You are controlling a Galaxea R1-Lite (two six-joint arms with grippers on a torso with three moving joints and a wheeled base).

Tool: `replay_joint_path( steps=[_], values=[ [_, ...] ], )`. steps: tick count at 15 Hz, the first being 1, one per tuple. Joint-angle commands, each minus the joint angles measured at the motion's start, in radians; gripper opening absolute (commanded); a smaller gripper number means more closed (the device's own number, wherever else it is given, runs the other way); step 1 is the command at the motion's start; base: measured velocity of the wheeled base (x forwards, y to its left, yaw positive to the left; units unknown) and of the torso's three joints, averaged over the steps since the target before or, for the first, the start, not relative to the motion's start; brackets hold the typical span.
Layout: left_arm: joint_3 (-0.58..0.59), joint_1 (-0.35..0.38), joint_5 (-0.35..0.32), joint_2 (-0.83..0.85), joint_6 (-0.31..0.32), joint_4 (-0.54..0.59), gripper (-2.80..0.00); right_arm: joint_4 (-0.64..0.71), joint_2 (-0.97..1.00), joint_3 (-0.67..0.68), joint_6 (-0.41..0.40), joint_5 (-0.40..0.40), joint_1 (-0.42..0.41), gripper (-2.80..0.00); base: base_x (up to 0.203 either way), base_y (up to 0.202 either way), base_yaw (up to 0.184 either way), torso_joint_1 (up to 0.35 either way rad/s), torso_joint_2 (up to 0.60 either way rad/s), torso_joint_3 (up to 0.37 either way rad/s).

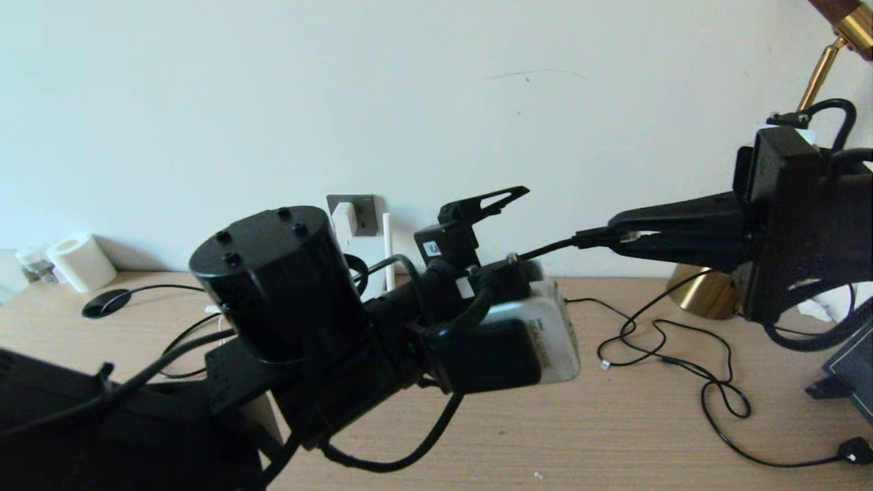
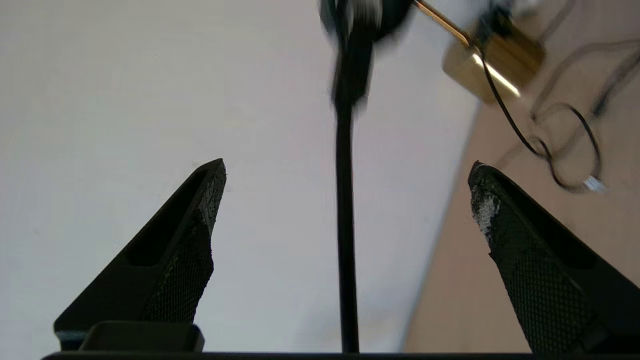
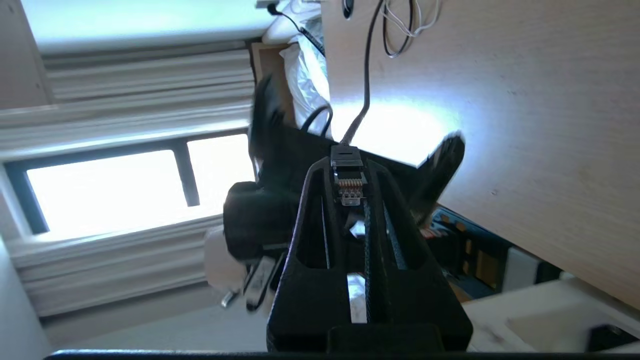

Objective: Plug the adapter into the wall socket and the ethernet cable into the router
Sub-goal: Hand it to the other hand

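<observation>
Pinching the ethernet cable (image 3: 348, 170) just behind its plug, the right gripper (image 1: 617, 235) has its fingers clenched on it; in the right wrist view the clear plug with copper contacts sits between the fingertips. In the head view the right gripper is at about 3 o'clock, fingers pointing toward 9 o'clock, the cable's long axis in line with the fingers and running on toward centre.

Left gripper (image 2: 345, 175) is released, fingers (image 2: 200, 210) wide apart, and the cable (image 2: 345, 225) passes straight through the gap without touching either one. In the head view it sits near centre, one finger (image 1: 487, 201) angled toward 2 o'clock.

Key relation, as I judge it: the plug tip faces back into the right gripper rather than out of it, so a handover or regrip by the left looks needed before insertion. The left is nearer the free run of cable.

Router: only one thin white antenna (image 1: 388, 249) shows, upright behind the left arm; body and ports are hidden, so I can't tell the port heading.

The adapter (image 1: 344, 221) already sits in the wall socket (image 1: 361, 213) at about 10 o'clock from centre.

Worktop (image 1: 614, 436) is light wood against a plain white wall. A brass lamp base (image 1: 702, 293) stands at 3 o'clock, with a thin black cord (image 1: 682, 354) looping loose across the surface, and a white roll (image 1: 80, 260) lies at 9 o'clock.
</observation>
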Motion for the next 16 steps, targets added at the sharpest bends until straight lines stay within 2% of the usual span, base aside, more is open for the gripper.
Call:
replay_joint_path(
  steps=[1, 3, 5, 9, 12, 16],
  values=[
    [-0.031, 0.015, -0.027, 0.013, 0.005, -0.007, 0.00, 0.000, 0.069, -0.042, 0.021, 0.004, 0.000, -2.80, 0.000, 0.000, 0.000, 0.000, 0.00, 0.000],
    [-0.055, 0.051, -0.112, 0.020, 0.009, -0.021, 0.00, 0.004, 0.103, -0.090, 0.038, 0.004, 0.000, -2.80, 0.000, 0.000, 0.000, 0.000, 0.00, 0.000],
    [-0.036, 0.068, -0.151, 0.039, 0.018, -0.092, 0.00, 0.014, 0.132, -0.130, 0.041, 0.004, -0.001, -2.80, 0.000, 0.000, 0.000, 0.000, 0.00, 0.000],
    [-0.042, 0.090, -0.160, 0.048, 0.024, -0.122, 0.00, 0.028, 0.171, -0.195, 0.103, 0.012, -0.004, -2.80, 0.000, 0.000, 0.000, 0.000, 0.00, 0.000],
    [-0.045, 0.120, -0.205, 0.058, 0.027, -0.139, 0.00, 0.080, 0.171, -0.222, 0.104, 0.044, -0.012, -2.80, 0.000, 0.000, 0.000, 0.000, 0.00, 0.000],
    [-0.042, 0.123, -0.213, 0.070, 0.031, -0.174, 0.00, 0.114, 0.190, -0.256, 0.104, 0.074, -0.012, -2.80, 0.000, 0.000, 0.000, 0.000, 0.00, 0.000]
  ],
)
